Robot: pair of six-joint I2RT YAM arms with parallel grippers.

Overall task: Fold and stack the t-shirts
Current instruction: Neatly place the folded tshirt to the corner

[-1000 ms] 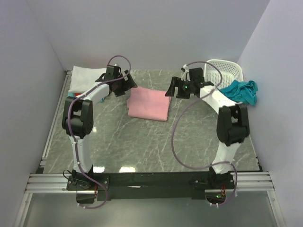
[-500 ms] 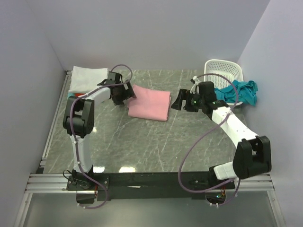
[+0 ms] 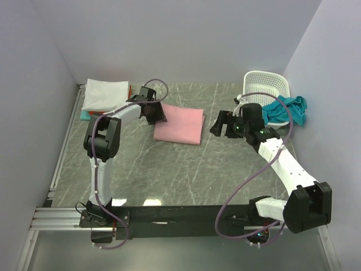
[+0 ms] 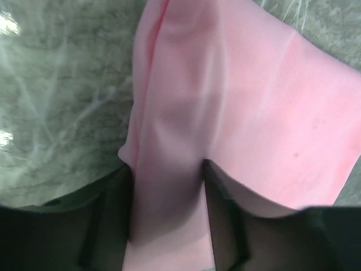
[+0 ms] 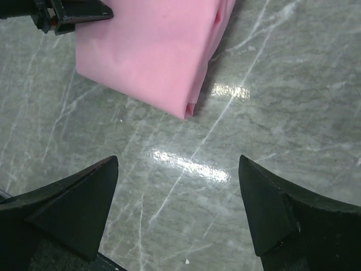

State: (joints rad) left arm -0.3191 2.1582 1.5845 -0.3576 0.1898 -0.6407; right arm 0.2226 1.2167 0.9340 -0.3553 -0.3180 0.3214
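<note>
The light pink t-shirt (image 3: 180,125) (image 4: 242,96) (image 5: 152,51) lies folded into a rectangle on the marble table (image 3: 169,169), towards the back middle. My left gripper (image 3: 158,112) (image 4: 166,169) is at the shirt's left edge. Its two fingers close on a raised fold of pink cloth that fills the gap between them. My right gripper (image 3: 216,125) (image 5: 178,164) hangs open over bare table just right of the shirt, holding nothing. A folded white t-shirt (image 3: 105,94) lies at the back left. A teal t-shirt (image 3: 287,108) lies crumpled at the back right.
The white lattice basket (image 3: 265,83) stands at the back right corner, with the teal t-shirt partly in it, hanging over its rim. Walls close the table in at the back and on both sides. The left gripper's tip (image 5: 67,14) shows at the top left of the right wrist view.
My left gripper came down onto the pink shirt's left edge and began to close on the cloth. My right arm drew back to the right, off the shirt, and stayed open.
</note>
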